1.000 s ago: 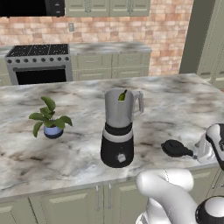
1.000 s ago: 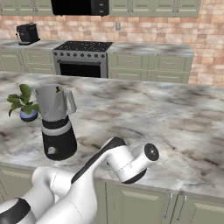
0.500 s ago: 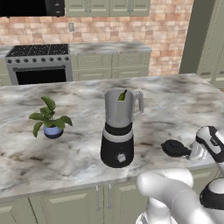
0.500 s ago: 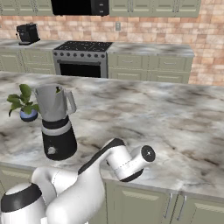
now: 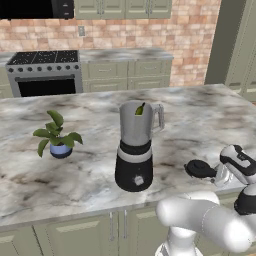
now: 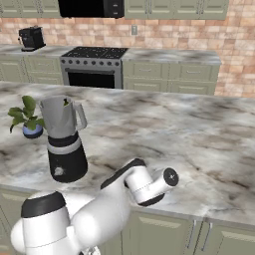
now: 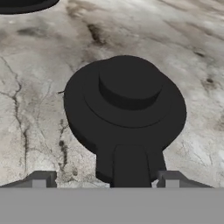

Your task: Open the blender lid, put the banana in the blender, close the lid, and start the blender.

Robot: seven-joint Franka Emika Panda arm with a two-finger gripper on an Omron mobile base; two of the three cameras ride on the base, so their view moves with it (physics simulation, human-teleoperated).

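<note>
The blender [image 5: 134,150] [image 6: 64,144] stands on the marble island with its silver jar uncovered. Inside the jar stands the banana [image 5: 139,110], its yellow-green tip showing at the rim. To the blender's right, the black blender lid [image 5: 200,169] [image 7: 127,100] lies flat on the counter near the front edge, knob up. My gripper [image 5: 219,175] [image 7: 106,181] sits low beside the lid, open, with the lid's side tab between its two fingertips [image 7: 41,179]. The tips stand clear of the tab on both sides.
A small potted plant [image 5: 57,135] [image 6: 27,117] stands left of the blender. The counter's front edge [image 5: 100,207] runs just below the lid. A stove [image 5: 45,72] and cabinets line the back wall. The blender's dark base [image 7: 22,4] shows in the hand view's top left corner.
The hand has edged slightly left and down toward the lid. Blender, banana and lid have not moved.
</note>
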